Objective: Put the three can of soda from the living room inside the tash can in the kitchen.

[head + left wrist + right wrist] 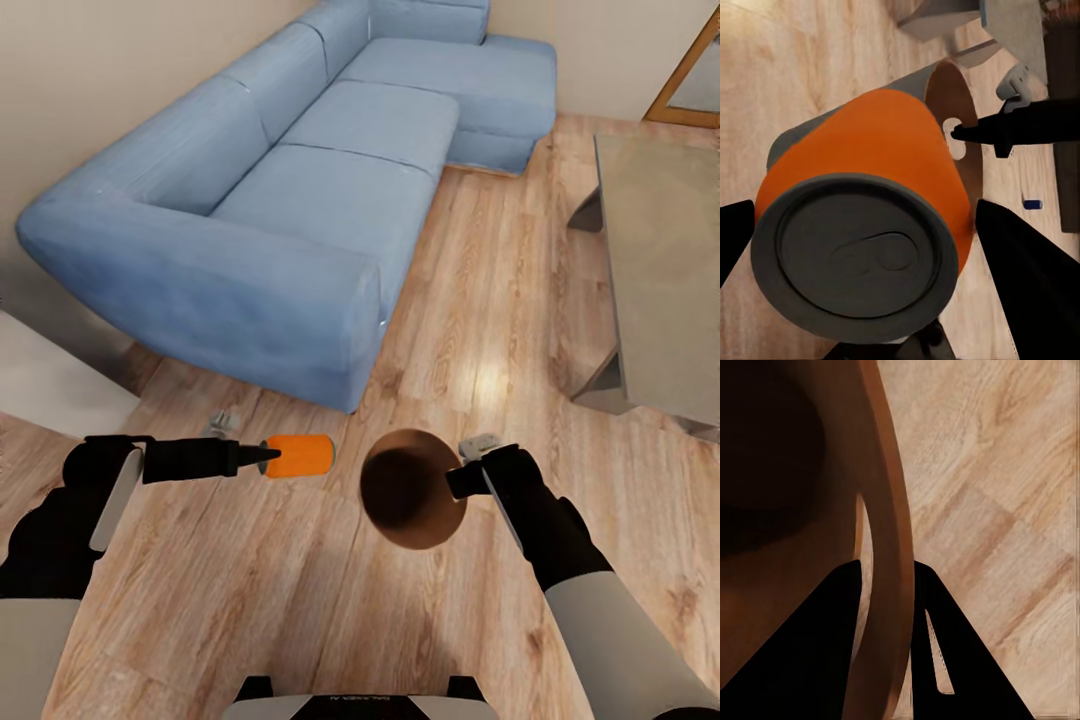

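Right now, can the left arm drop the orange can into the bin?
Probably yes: the left gripper holds the orange can just beside the bin, whose open mouth faces up with nothing between them.

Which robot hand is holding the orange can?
The left gripper holds the orange soda can sideways; the right gripper clamps the brown-lined round bin's rim.

Left gripper [262,457] holds the soda can [298,456] on its side between its fingers — trash can [412,488] just right of it, rim pinched by right gripper [462,478]. Sofa [300,180] ahead of left gripper; grey-beige table [660,270] ahead-right of right gripper, floor [300,600] below.
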Available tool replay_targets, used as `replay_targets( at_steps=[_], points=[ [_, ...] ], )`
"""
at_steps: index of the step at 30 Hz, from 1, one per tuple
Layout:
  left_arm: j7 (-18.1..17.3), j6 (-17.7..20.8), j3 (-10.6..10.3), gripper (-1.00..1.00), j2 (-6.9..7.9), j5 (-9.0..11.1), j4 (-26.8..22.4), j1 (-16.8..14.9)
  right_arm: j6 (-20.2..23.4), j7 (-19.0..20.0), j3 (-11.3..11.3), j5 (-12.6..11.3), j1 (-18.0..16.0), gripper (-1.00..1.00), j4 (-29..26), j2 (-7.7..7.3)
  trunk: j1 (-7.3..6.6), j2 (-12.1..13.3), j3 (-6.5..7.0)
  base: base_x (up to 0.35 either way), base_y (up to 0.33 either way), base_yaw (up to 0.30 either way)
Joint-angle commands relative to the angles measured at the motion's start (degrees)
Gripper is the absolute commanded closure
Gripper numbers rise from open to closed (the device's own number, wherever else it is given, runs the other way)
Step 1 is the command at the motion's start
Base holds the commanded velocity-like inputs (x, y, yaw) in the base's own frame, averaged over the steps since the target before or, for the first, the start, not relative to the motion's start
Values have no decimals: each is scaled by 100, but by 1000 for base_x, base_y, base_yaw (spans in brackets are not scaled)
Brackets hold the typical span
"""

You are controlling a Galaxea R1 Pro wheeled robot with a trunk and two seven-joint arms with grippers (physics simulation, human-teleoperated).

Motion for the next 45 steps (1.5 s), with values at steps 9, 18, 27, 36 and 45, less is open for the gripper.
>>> replay_targets(
  at_steps=[9, 18, 27, 36, 45],
  points=[
    [-17, 0, -354, 100, -19, 389, -136, -1, 13, -407, 3, -140, -6, 100, 311, 155, -198, 362, 244, 0, 0, 0],
    [-14, 0, -641, 100, -163, 555, -159, -7, 13, -500, 5, -141, -10, 100, 503, 290, -396, 723, 487, 0, 0, 0],
    [36, 0, -935, 100, -444, 540, -161, -8, 13, -634, 94, -141, -10, 100, 515, 376, -594, 1084, 730, 0, 0, 0],
    [587, 0, -1047, 100, -695, 521, -112, 2, 13, -661, 118, -141, -10, 100, 509, 416, -660, 1205, 853, 0, 0, 0],
    [1916, 0, -1476, 100, -1177, 521, -79, 2, 13, -666, 218, -133, -10, 100, 493, 610, -660, 1205, 858, 0, 0, 0]
  ],
)
